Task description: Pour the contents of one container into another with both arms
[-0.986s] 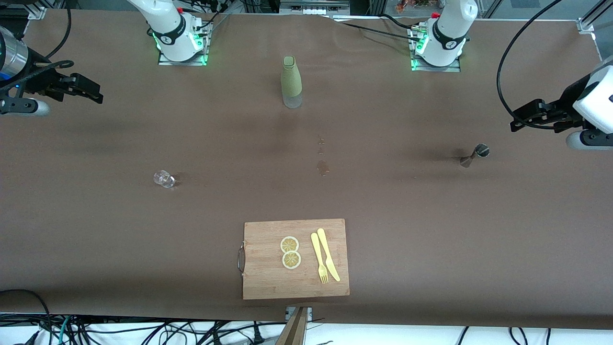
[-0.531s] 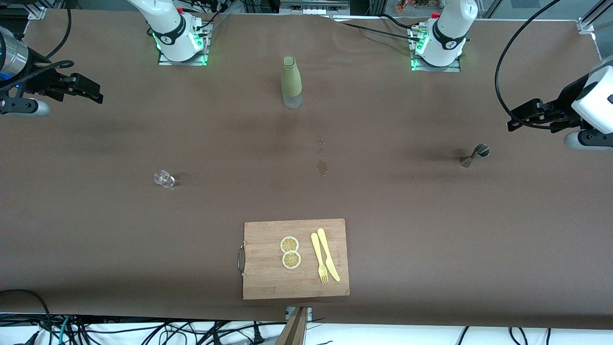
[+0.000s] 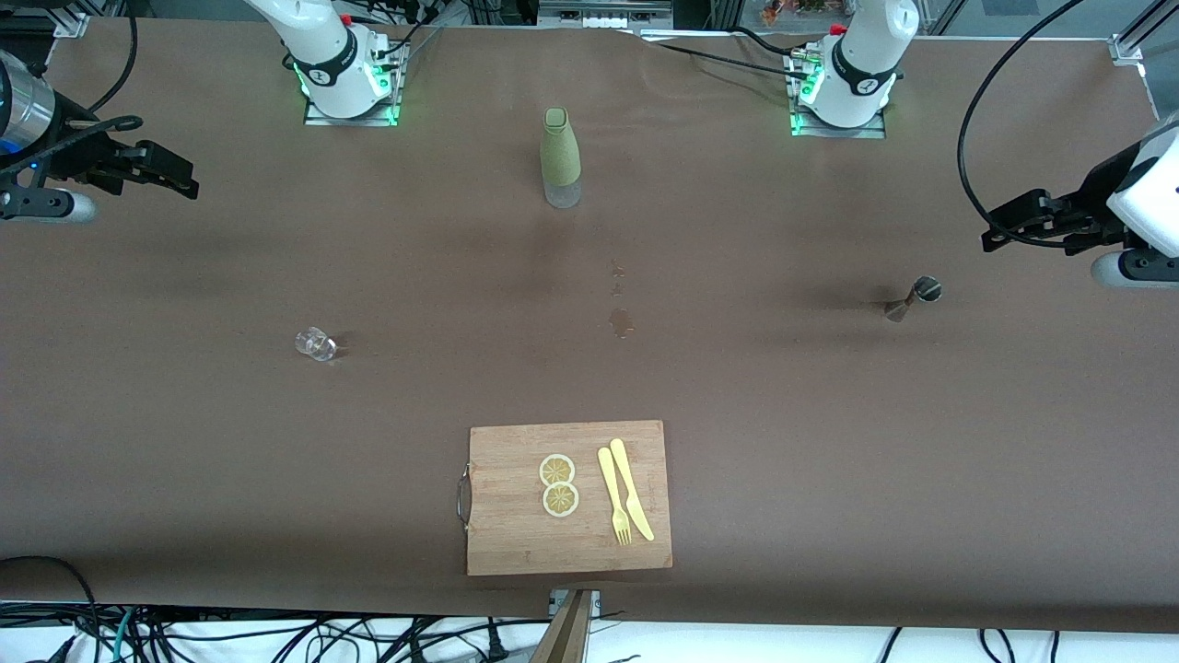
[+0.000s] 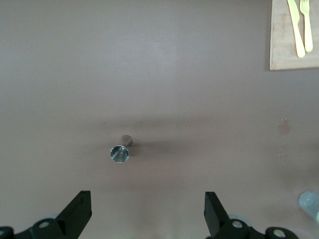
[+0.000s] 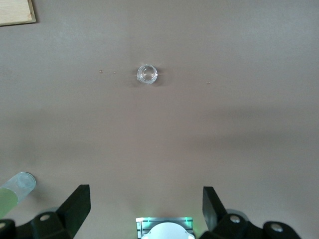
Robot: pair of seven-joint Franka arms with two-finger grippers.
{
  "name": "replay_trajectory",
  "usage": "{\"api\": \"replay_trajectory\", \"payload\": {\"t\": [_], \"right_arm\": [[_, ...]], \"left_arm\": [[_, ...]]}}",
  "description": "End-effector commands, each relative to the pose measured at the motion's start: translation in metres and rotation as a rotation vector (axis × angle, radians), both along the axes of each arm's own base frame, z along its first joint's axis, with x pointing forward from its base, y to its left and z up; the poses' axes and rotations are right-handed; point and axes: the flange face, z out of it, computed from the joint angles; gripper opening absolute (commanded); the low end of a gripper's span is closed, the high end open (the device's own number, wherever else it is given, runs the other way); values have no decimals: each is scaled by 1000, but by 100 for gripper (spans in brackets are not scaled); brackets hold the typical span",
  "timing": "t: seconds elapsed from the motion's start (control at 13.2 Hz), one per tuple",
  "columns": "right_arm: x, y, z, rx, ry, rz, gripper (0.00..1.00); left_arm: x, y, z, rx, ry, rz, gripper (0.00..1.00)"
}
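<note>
A green-sleeved bottle (image 3: 560,157) stands upright between the two arm bases. A small clear glass (image 3: 315,343) (image 5: 147,74) sits toward the right arm's end of the table. A small metal jigger (image 3: 912,299) (image 4: 120,152) sits toward the left arm's end. My right gripper (image 3: 192,182) (image 5: 146,191) hangs open and empty over the table's edge at its own end, well away from the glass. My left gripper (image 3: 986,235) (image 4: 147,199) hangs open and empty near the jigger, apart from it.
A wooden cutting board (image 3: 516,525) lies near the front edge, with two lemon slices (image 3: 558,484), a yellow fork (image 3: 613,497) and a knife (image 3: 632,488) on it. A small wet spot (image 3: 621,322) marks the brown cloth mid-table. Cables run along the table's edges.
The left arm's hand has shifted very slightly toward its end of the table. The right arm and all the objects stay where they were.
</note>
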Motion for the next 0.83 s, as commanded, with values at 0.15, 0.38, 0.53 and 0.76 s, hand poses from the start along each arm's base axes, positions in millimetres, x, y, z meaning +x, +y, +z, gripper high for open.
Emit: {"api": "replay_trajectory", "payload": {"t": [0.15,0.38,0.53,0.76], "right_arm": [[0,2,6,-6,-1,-8,100],[0,0,7,-7,-8,-9,100],[0,3,9,-8,-16,-6,100],[5,7,6,-7,-28,1,100]], "left_arm": [[-6,62,-14,-61,17,-227,100],[-16,127,-38,-195,7,-357,100],[-31,176,-64,-328,-29,-422,100],[-49,225,-102,-480,-118,-582,100]]}}
